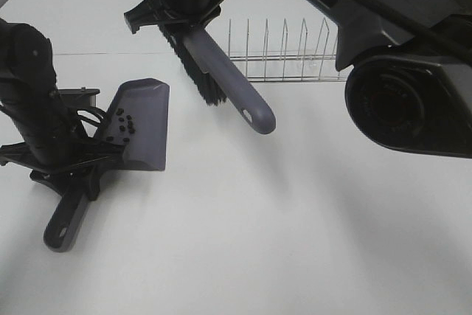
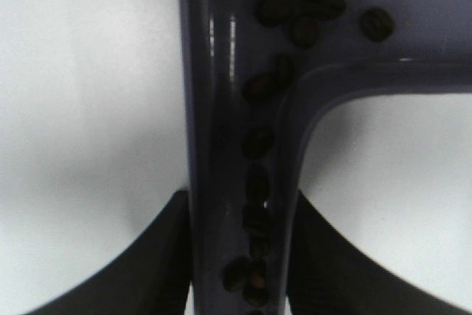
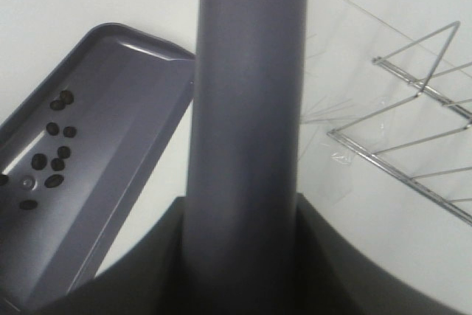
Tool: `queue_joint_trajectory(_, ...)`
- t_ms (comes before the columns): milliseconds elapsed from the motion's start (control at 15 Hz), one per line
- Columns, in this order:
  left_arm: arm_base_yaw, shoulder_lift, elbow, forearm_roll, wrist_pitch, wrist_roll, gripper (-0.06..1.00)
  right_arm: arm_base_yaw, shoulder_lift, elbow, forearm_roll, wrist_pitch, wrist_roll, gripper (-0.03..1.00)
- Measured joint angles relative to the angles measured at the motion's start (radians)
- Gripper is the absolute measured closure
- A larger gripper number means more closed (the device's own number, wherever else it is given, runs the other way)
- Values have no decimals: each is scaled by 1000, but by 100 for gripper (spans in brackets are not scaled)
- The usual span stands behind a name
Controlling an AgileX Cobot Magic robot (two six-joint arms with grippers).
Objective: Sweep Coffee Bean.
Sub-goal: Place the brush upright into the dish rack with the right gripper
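- The coffee beans all lie inside the dustpan, near the left edge of the tabletop. In the left wrist view some of them sit in a row down the hollow of the pan's handle.
- I see no loose bean on the bare tabletop, though one so small could be hidden behind an arm.
- The left gripper is closed tight on the dustpan handle, one jaw on each side. The pan looks tilted back toward this handle.
- The right gripper is clamped on the brush, which hangs above the far middle of the tabletop, apart from the pan, bristles pointing down.
- A wire rack stands by the far edge, beside the brush.
- Judgement: the sweeping itself seems finished, and this is the lift-away step.
- The next move needs the pan kept tilted back, so that no bean rolls over its front lip.
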Motion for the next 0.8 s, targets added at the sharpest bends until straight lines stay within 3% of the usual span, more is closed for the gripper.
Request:
queue_joint_trajectory(200, 0, 0, 0, -1, 0, 0, 62, -62, -45, 0, -2, 9, -2, 69)
queue_joint_trajectory(533, 0, 0, 0, -1, 0, 0, 62, -248, -149, 1, 24, 9, -26, 69)
queue_joint_trajectory(800, 0, 0, 0, -1, 0, 0, 62, -402, -248, 165, 27, 8, -51, 69)
